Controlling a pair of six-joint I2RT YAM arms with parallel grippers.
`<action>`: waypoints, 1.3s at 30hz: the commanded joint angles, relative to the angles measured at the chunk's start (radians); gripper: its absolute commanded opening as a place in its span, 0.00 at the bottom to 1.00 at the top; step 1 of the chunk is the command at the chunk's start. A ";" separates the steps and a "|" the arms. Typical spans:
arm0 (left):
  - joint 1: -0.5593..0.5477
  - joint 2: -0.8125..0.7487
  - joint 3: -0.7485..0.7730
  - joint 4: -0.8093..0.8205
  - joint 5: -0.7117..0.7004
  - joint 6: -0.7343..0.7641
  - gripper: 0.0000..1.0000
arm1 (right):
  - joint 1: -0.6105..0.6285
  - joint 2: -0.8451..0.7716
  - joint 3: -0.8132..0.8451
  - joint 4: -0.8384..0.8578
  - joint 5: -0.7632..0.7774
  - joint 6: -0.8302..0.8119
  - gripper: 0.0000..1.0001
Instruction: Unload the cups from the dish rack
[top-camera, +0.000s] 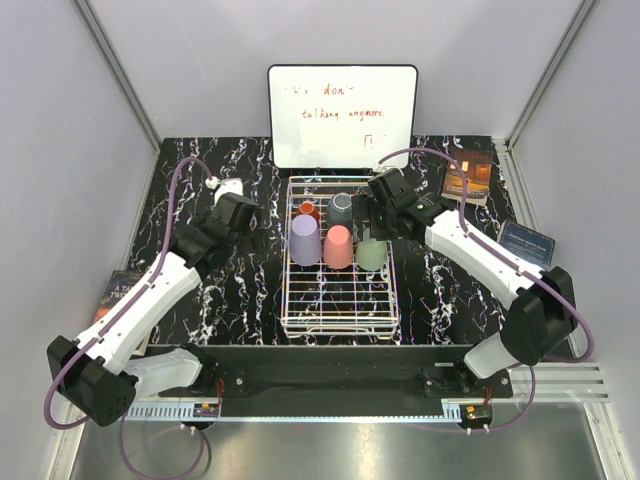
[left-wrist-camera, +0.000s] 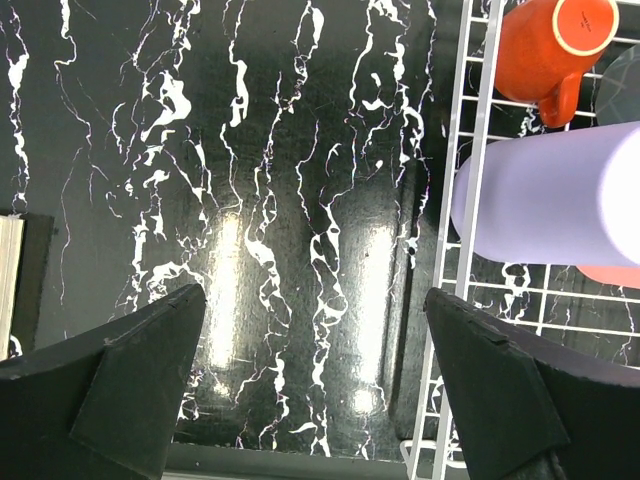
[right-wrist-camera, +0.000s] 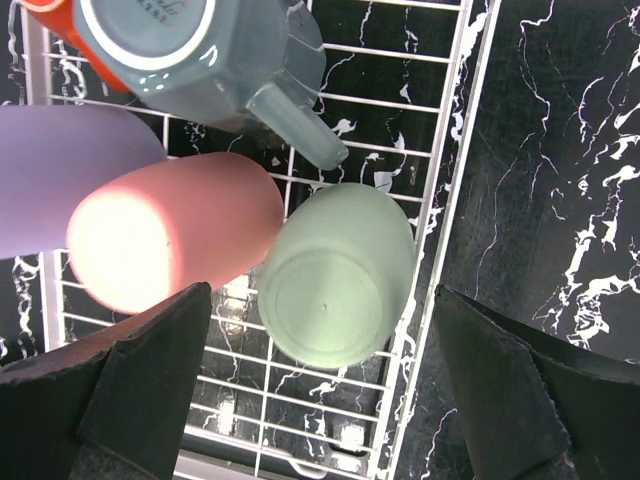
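Left tool (top-camera: 243, 218) released, fingers spread, empty, over bare bench (top-camera: 235, 290) just beside left rim of dish rack (top-camera: 340, 312). Five cups upside down in rack's far half: lavender cup (top-camera: 304, 240), orange-red cup (top-camera: 308, 210), grey mug (top-camera: 342, 207), pink cup (top-camera: 338, 247), pale green cup (top-camera: 371, 254). Right tool (top-camera: 383, 212) released, empty, above pale green cup by right rim.

The left arm (top-camera: 150, 295) and right arm (top-camera: 478, 252) are showing white link shells with black joint housings. A purple cable (top-camera: 172, 200) is running along each arm. The left claw (left-wrist-camera: 320, 400) and right claw (right-wrist-camera: 320, 400) are presenting matte black, wedge-shaped fingers (left-wrist-camera: 120, 400). Both bases are sitting on a black mounting plate (top-camera: 330, 375).
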 joint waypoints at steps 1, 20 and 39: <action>-0.003 -0.033 -0.012 0.030 0.008 0.005 0.98 | 0.010 0.030 0.042 0.037 0.000 0.005 1.00; -0.003 -0.018 -0.035 0.026 0.013 -0.001 0.98 | 0.012 0.122 0.006 0.059 0.023 -0.008 0.93; -0.003 0.018 -0.029 0.027 0.014 -0.003 0.98 | 0.012 0.096 -0.042 0.065 0.048 0.005 0.12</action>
